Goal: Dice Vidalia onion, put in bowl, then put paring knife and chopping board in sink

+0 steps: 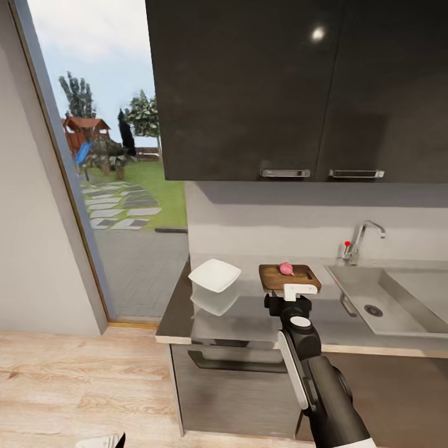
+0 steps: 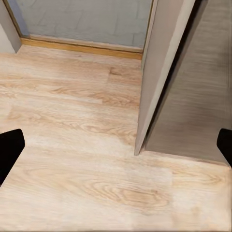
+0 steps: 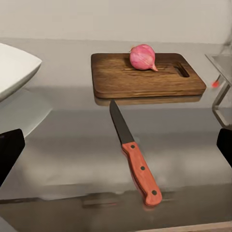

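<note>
dark upper cabinets [image 1: 298, 87] hang over a glossy grey countertop [image 1: 249, 314], with a tall window onto a garden at my left and pale wood flooring [image 2: 72, 159] below. on the countertop i note the white square bowl [image 1: 215, 275] to the left, the chopping board [image 1: 289, 277] beside it but apart, and the sink [image 1: 386, 298] with its chrome tap [image 1: 364, 239] to the right. the vidalia onion [image 3: 142, 57] sits on the chopping board, near the far edge by the slot handle. the paring knife [image 3: 135, 154] lies flat on the countertop just in front of the board, blade tip at the board's near edge, red-orange handle toward my right gripper [image 3: 116, 147]. that gripper hovers over the knife, fingers spread wide, holding nothing. my left gripper [image 2: 116, 145] hangs low over the floor beside the cabinet side, likewise wide apart and empty.
</note>
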